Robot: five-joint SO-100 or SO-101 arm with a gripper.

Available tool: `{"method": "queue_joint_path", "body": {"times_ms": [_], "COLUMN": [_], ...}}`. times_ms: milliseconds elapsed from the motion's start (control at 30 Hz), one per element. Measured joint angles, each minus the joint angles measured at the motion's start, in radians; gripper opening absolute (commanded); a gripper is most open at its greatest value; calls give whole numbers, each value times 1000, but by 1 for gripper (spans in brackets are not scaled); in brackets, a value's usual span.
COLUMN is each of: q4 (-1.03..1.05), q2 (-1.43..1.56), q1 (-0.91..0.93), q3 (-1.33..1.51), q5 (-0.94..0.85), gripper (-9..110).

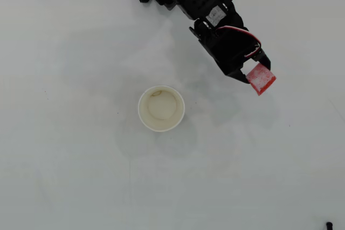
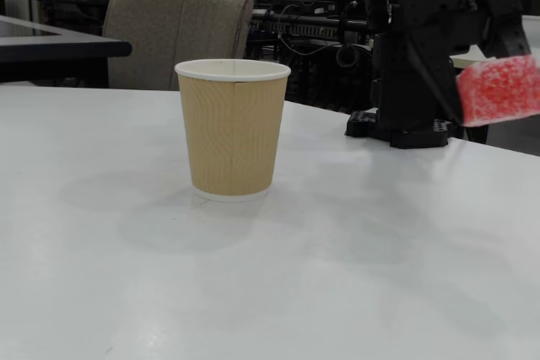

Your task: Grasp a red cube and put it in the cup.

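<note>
Above the table [image 1: 64, 176], clear of the surface: my gripper [image 1: 253, 76] has its fingers pinching the red cube [image 1: 261, 78], which the fixed view [image 2: 499, 89] shows held in the air at about cup-rim height. Cube sits tilted in the overhead view. Cup [image 1: 161, 108] stands upright on the table, mouth open, nothing inside; tan ribbed wall and white rim in the fixed view [image 2: 232, 128]. Cube is well apart from the cup, off to its right in both views.
</note>
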Motion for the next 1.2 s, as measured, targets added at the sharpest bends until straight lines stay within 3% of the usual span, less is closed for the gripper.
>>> {"method": "queue_joint_path", "body": {"times_ms": [533, 1200], "q4": [5, 49], "q2": [83, 249], "q1": [256, 334], "q3": [44, 101], "q5": [0, 0], "gripper": [9, 9]}}
